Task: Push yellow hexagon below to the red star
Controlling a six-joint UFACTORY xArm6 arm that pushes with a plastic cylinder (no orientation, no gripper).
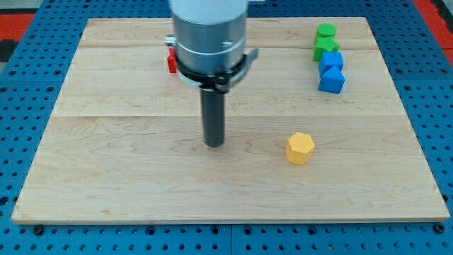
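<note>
The yellow hexagon [300, 148] lies on the wooden board, right of centre toward the view's bottom. A red block [171, 61] shows only as a sliver at the upper left, mostly hidden behind the arm's grey body; its shape cannot be made out. My tip [214, 144] rests on the board near the centre, well to the left of the yellow hexagon and apart from it, and below the red block.
Two green blocks [325, 40] and two blue blocks [331, 72] stand in a column at the upper right. The wooden board [106, 163] sits on a blue pegboard. The arm's grey body [209, 35] covers the top centre.
</note>
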